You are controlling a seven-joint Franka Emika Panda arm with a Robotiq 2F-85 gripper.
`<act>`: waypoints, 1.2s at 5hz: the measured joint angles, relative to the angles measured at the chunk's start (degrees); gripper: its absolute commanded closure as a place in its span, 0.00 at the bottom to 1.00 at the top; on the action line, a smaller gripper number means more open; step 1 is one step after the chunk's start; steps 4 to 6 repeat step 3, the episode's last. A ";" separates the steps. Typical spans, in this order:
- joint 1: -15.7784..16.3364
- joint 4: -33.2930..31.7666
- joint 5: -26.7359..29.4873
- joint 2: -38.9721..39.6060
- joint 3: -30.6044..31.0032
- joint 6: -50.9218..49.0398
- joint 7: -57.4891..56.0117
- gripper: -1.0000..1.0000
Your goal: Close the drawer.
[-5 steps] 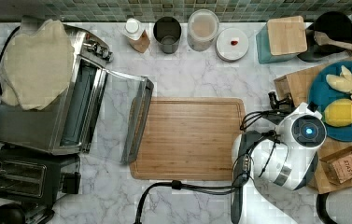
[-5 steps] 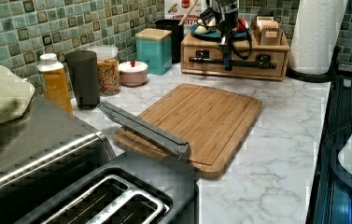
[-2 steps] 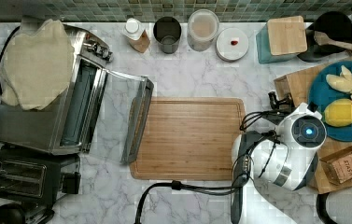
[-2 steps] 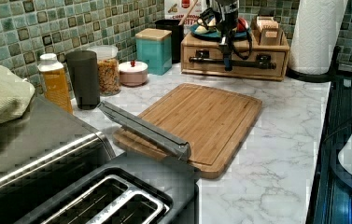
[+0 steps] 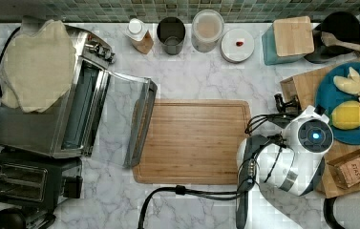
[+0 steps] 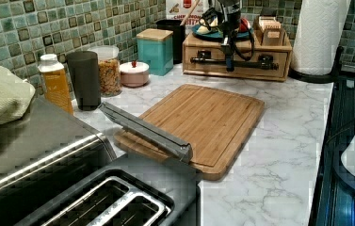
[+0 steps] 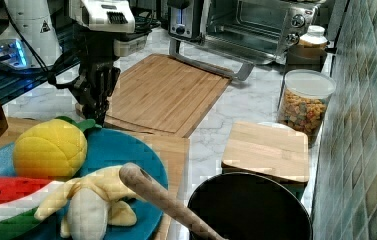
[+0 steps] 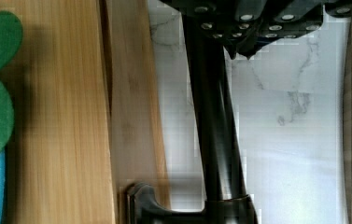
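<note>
The drawer (image 6: 253,56) is set in a small light-wood box under a blue plate; its front (image 8: 134,116) lies close against the box, and I cannot tell whether it is flush. A dark bar handle (image 6: 210,60) runs across the front and shows close up as a dark bar handle (image 8: 215,121) in the wrist view. My gripper (image 6: 229,63) hangs straight down right at the handle's middle, fingers together and gripping nothing. In the right view the gripper (image 7: 95,111) stands between the box and the cutting board. The gripper tip (image 8: 240,49) sits just beside the bar.
A brown cutting board (image 5: 194,140) lies in front of the box. The toaster oven's door (image 5: 137,124) hangs open onto the board's far end. Toy fruit sits on the blue plate (image 5: 328,95). Jars (image 5: 207,28) line the tiled wall; a paper-towel roll (image 6: 317,33) stands beside the box.
</note>
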 measured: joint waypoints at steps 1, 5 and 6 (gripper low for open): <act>0.14 0.00 -0.16 0.00 -0.11 0.00 0.00 1.00; 0.47 -0.11 -0.12 -0.01 -0.43 0.22 0.00 1.00; 0.47 -0.11 -0.12 -0.01 -0.43 0.22 0.00 1.00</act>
